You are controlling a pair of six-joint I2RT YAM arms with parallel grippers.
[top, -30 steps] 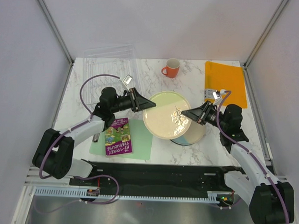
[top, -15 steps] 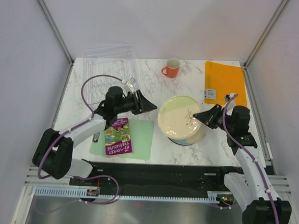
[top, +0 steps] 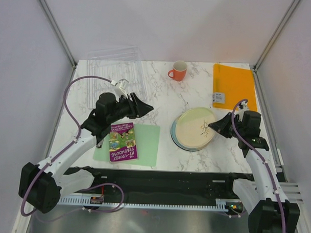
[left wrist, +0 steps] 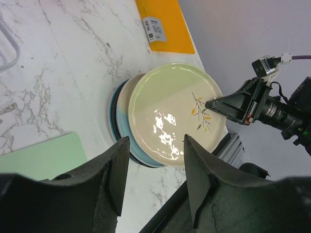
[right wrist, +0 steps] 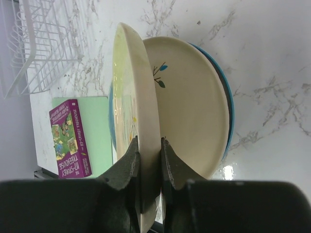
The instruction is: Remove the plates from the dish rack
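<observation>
The pale yellow-green plate (top: 195,127) with a sprig lies tilted on top of a stack of plates right of centre. My right gripper (top: 215,126) is shut on its right rim, and the right wrist view shows the rim pinched between the jaws (right wrist: 149,145). Under it is the blue-and-cream plate (right wrist: 194,107), also seen in the left wrist view (left wrist: 119,127). My left gripper (top: 145,107) is open and empty, left of the stack (left wrist: 155,145). The clear dish rack (top: 103,79) stands at the back left, and no plates show in it.
An orange mug (top: 178,71) stands at the back centre. An orange mat (top: 234,86) with a small label lies at the back right. A purple book (top: 123,142) lies on a light green mat (top: 147,144) near the front left.
The right gripper has carried the yellow-green plate right and lowered it from steeply tilted onto the stack. The left gripper has drawn back to the left, away from the plate.
</observation>
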